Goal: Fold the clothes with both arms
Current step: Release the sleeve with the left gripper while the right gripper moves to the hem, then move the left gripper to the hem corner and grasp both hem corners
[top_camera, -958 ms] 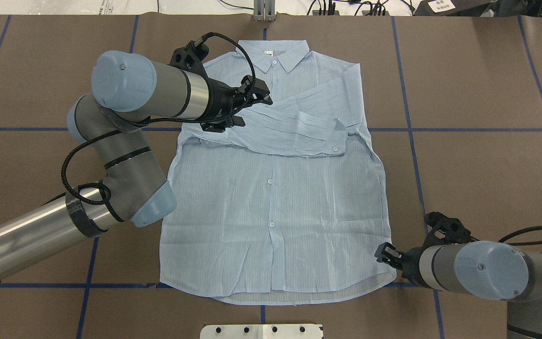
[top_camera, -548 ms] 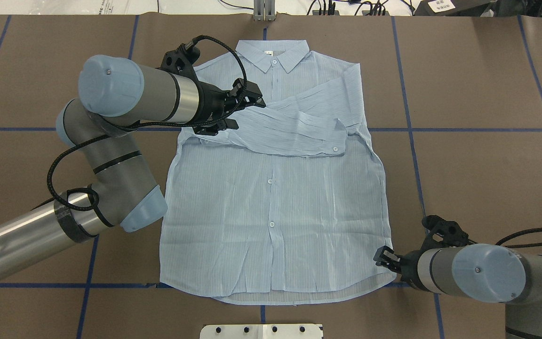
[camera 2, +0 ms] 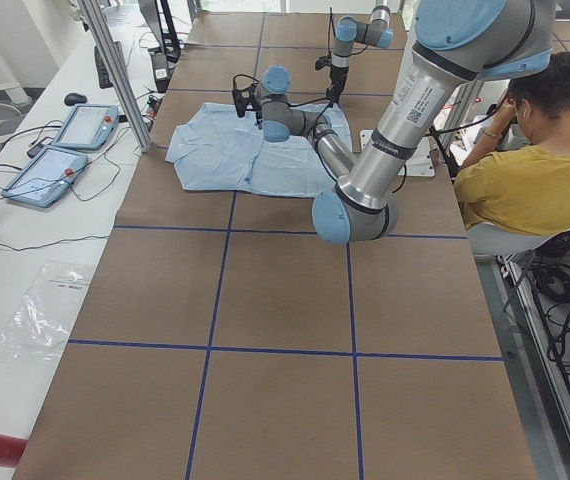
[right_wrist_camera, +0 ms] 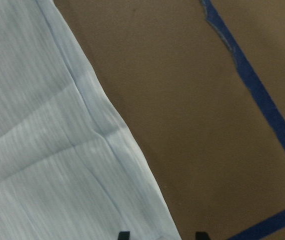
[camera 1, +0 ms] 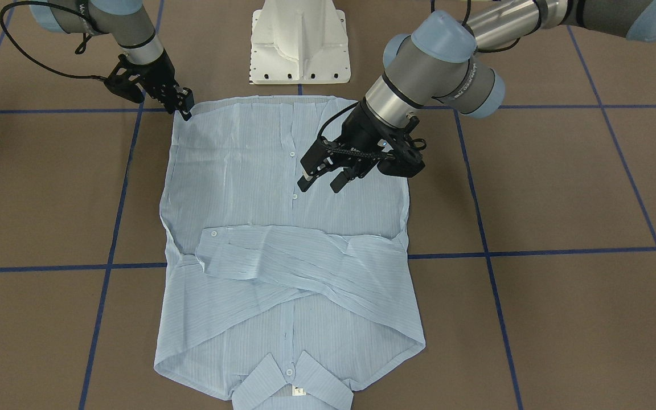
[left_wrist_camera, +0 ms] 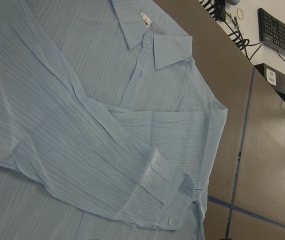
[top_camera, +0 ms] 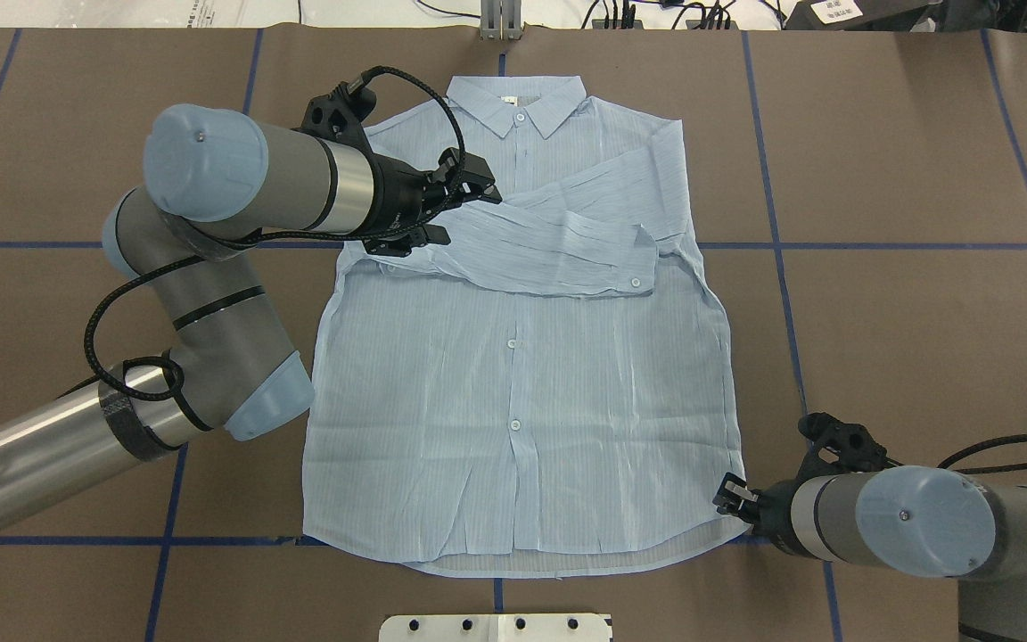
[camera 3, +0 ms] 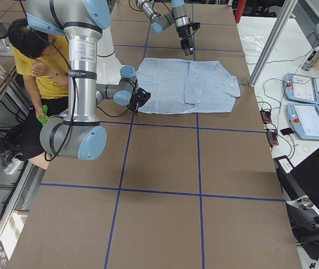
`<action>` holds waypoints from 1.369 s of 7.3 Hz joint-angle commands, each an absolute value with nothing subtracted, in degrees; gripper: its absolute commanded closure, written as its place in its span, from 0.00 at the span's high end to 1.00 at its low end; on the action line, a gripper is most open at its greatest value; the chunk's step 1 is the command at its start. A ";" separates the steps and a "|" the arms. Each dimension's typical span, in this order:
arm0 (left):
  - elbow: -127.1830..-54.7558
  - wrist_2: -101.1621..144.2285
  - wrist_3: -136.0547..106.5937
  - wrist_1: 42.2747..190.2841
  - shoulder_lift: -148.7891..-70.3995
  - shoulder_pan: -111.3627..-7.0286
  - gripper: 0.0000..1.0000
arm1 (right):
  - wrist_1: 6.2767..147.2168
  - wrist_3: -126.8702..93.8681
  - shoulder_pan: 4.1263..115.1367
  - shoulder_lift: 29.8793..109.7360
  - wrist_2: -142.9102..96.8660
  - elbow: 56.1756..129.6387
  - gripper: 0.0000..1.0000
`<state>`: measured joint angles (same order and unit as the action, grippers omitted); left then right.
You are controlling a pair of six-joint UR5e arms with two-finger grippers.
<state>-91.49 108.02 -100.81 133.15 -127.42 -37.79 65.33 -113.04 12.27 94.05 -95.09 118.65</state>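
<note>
A brown table (top_camera: 906, 134) (gridded with blue tape lines (top_camera: 924, 245)) carries the pale-blue shirt (top_camera: 522, 401), lying flat.

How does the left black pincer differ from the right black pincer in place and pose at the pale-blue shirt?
The left black pincer hangs above the pale-blue striped shirt, near its folded sleeve; the right black pincer is low at a bottom hem corner. The left pincer reaches in over the cloth; the right pincer meets the edge from outside. Both have fingertips apart and hold nothing.
</note>
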 commanded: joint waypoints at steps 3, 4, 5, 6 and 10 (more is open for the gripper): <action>-94.03 108.10 -101.16 133.15 -124.72 -37.62 0.85 | 65.30 -112.94 11.86 95.10 -96.06 118.91 0.00; -95.70 108.28 -101.68 133.07 -123.50 -37.18 0.85 | 65.39 -112.94 11.95 95.01 -96.06 119.70 0.00; -97.28 108.11 -101.86 131.50 -120.96 -35.79 0.85 | 65.39 -112.94 12.30 96.14 -96.06 121.01 0.00; -100.25 105.50 -101.78 130.44 -115.28 -31.42 0.85 | 65.30 -112.94 12.65 96.67 -96.15 121.81 0.00; -115.66 93.43 -101.86 116.74 -99.08 -16.64 0.82 | 65.30 -112.85 13.09 96.59 -96.77 124.19 0.00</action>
